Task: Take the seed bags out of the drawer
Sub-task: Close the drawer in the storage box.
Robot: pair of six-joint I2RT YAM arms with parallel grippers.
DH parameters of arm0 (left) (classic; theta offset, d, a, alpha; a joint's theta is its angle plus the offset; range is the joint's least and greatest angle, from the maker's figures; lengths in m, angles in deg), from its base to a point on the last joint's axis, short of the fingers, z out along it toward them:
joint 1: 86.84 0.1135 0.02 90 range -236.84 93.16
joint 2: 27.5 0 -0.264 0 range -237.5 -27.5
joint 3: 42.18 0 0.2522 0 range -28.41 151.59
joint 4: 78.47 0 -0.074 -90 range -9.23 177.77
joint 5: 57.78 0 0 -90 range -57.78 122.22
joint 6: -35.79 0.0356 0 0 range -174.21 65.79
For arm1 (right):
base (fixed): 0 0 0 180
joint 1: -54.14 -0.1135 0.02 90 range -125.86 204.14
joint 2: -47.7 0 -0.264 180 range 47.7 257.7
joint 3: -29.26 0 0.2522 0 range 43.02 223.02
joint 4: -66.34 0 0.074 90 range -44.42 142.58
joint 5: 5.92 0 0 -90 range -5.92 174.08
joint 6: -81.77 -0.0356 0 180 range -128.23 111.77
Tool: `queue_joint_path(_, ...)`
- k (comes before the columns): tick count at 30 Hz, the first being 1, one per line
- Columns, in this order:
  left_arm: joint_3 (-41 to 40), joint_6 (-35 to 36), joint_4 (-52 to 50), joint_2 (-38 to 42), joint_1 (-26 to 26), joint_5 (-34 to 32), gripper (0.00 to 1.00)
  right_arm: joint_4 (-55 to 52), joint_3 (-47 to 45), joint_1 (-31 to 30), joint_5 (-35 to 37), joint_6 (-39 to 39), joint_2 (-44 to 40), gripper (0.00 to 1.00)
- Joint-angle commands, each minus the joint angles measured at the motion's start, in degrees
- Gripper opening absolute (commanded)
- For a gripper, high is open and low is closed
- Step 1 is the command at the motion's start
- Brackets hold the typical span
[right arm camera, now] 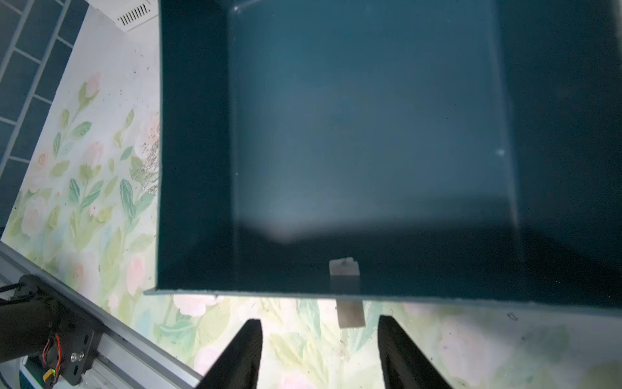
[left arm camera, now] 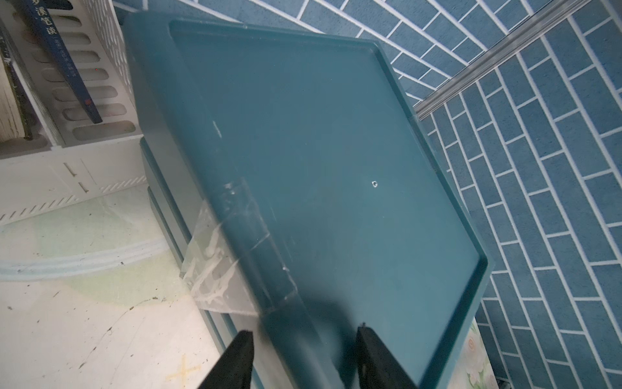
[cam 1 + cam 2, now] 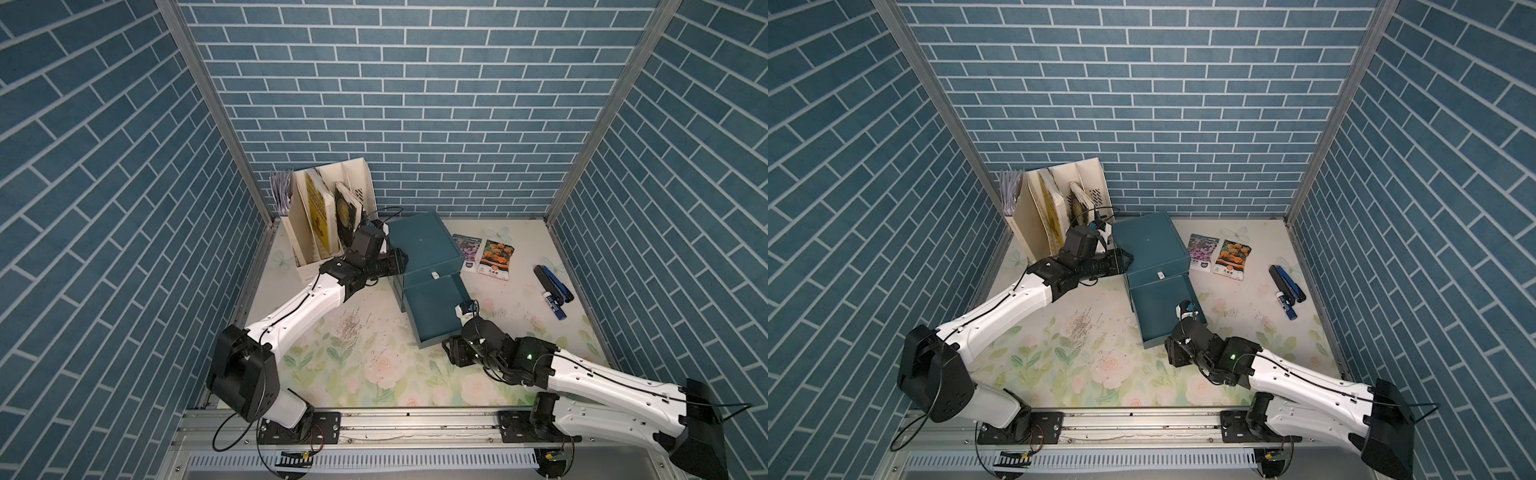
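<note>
Standing on the table [image 3: 353, 374]: a teal cabinet [image 3: 419, 245], its lower drawer [image 3: 432, 307] pulled out toward the arms. Two seed bags in view, a pink-purple packet [image 3: 467, 251] and an orange marigold packet [image 3: 494, 259], lie flat side by side on the table just right of the cabinet, outside the drawer. Left end effector [image 2: 304, 330]: clenched on the cabinet's upper left edge. Right end effector [image 1: 319, 320]: released, fingers spread just off the drawer's front, near its pale pull tab [image 1: 350, 315].

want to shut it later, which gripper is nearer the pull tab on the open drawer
Right. The right gripper hangs open just in front of the pull tab on the open drawer; the left gripper clamps the side edge of the cabinet, farther back.
</note>
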Motion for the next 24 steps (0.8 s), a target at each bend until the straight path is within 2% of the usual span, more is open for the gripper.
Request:
queue_joint_path(1,-1.0,1.0,-5.13,-1.13,0.23,-0.75,0.53,3.59,-0.7,-0.35,3.54,0.66,0.64,0.58)
queue_joint_path(24,-0.47,2.03,-5.99,-1.1,0.25,-0.11,0.53,12.26,1.49,0.16,9.75,7.09,6.41,0.59)
